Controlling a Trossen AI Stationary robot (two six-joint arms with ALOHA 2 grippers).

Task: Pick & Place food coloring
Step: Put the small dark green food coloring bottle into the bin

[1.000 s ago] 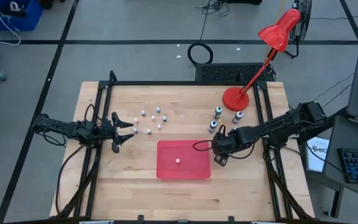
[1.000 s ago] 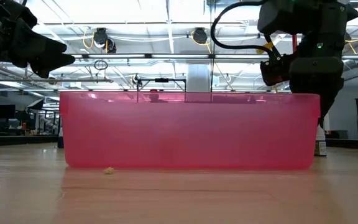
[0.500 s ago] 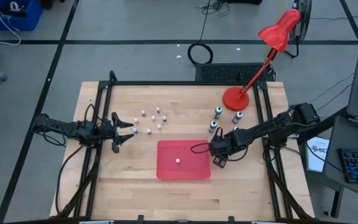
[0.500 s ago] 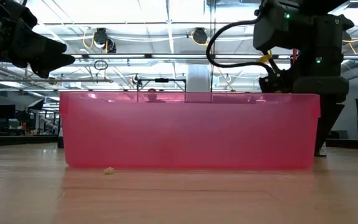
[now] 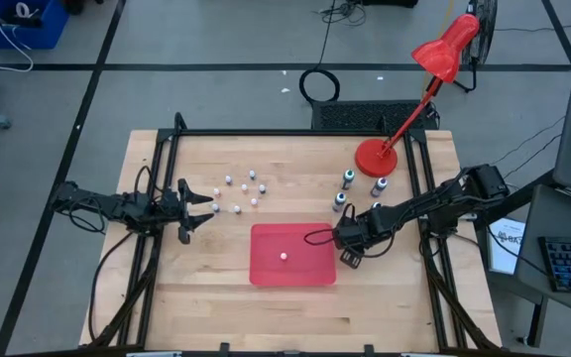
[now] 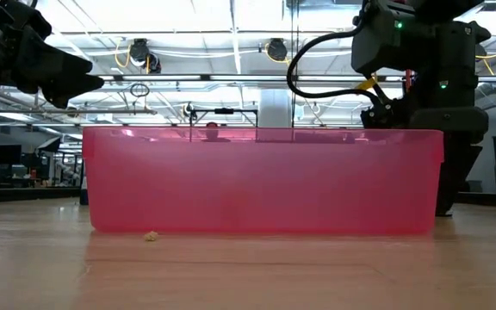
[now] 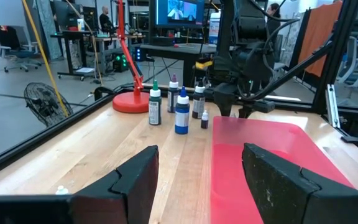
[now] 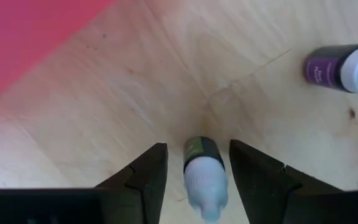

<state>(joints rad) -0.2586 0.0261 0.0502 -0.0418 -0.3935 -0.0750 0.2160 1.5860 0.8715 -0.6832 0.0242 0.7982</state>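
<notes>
Several tiny white-capped food coloring bottles [image 5: 241, 188] stand scattered on the table's far left part. Four larger dark ones [image 5: 349, 179] stand by the lamp base, also seen as bottles [image 7: 181, 112] in the left wrist view. One white dot [image 5: 284, 255] lies in the red tray [image 5: 266, 268]. My right gripper [image 5: 345, 241] points down just off the tray's right edge, open. Its fingers stand on either side of a small dark bottle with a white cap [image 8: 204, 171], with a gap on both sides. My left gripper [image 5: 202, 204] waits open left of the scattered bottles.
A red desk lamp has its base [image 5: 375, 157] on the far right part of the table. A purple-labelled bottle [image 8: 328, 65] sits close to my right gripper. The tray's wall [image 6: 265, 181] fills the low view. Bare wood lies along the near edge.
My right gripper has moved a little toward the table's left and near edge and has come lower beside the tray's right wall.
</notes>
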